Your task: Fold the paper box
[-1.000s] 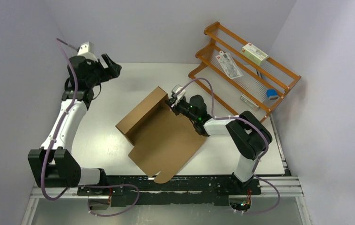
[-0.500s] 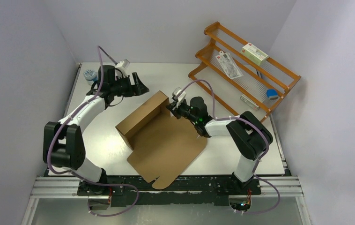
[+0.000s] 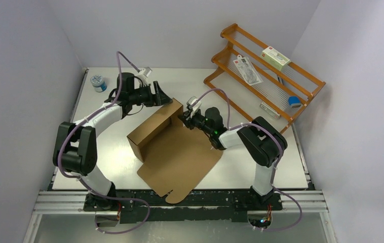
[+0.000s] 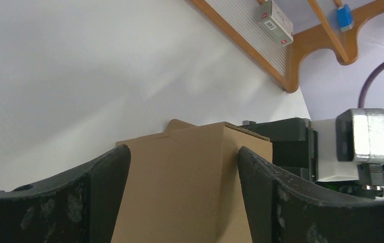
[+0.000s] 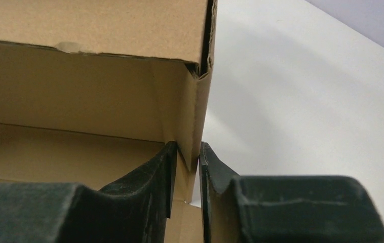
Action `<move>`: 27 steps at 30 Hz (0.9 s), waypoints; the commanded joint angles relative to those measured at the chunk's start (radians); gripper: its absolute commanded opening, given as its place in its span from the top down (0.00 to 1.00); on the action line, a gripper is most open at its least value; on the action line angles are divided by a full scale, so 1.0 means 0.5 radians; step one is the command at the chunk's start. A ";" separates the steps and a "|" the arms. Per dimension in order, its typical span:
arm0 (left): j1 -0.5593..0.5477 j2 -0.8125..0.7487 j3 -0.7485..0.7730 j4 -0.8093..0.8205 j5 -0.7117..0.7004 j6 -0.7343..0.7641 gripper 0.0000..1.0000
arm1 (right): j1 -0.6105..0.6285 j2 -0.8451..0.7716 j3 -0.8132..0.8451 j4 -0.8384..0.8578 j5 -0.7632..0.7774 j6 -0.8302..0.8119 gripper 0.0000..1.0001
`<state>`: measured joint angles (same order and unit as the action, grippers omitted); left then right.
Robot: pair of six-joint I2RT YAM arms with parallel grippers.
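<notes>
Paper box (image 3: 172, 144) is seen half-folded mid-table from above, lid flap not yet closed. Left wrist view: left gripper (image 4: 182, 167) fingers are spread wide around its corner. Right wrist view: right gripper (image 5: 186, 169) fingers are pinched on the side wall.

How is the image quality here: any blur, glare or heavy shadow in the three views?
Top external: sharp, evenly lit, soft shadows under the arms. Left wrist: the near fingers are dark and slightly soft; the paper box is clear. Right wrist: the fingers are dark, the box interior shaded; the table is bright without glare.
</notes>
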<state>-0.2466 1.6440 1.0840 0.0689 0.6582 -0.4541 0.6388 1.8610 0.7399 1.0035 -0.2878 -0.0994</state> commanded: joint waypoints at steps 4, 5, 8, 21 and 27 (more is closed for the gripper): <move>-0.044 0.053 -0.030 0.107 0.132 -0.025 0.19 | 0.020 0.121 0.041 0.214 0.056 0.035 0.70; -0.044 0.053 -0.032 0.110 0.137 -0.027 0.19 | 0.021 0.127 0.044 0.229 0.062 0.038 0.68; -0.047 0.061 -0.037 0.119 0.148 -0.033 0.20 | 0.025 0.157 0.052 0.288 0.060 0.061 0.66; -0.079 0.070 -0.021 0.085 0.190 -0.003 0.21 | 0.022 0.299 0.217 0.374 -0.019 0.039 0.52; -0.085 0.054 -0.025 0.091 0.203 -0.006 0.22 | 0.022 0.297 0.268 0.304 0.080 0.037 0.63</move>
<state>-0.2768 1.6703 1.0790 0.1154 0.7277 -0.4709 0.6498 2.0068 0.8452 1.1309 -0.2951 -0.0681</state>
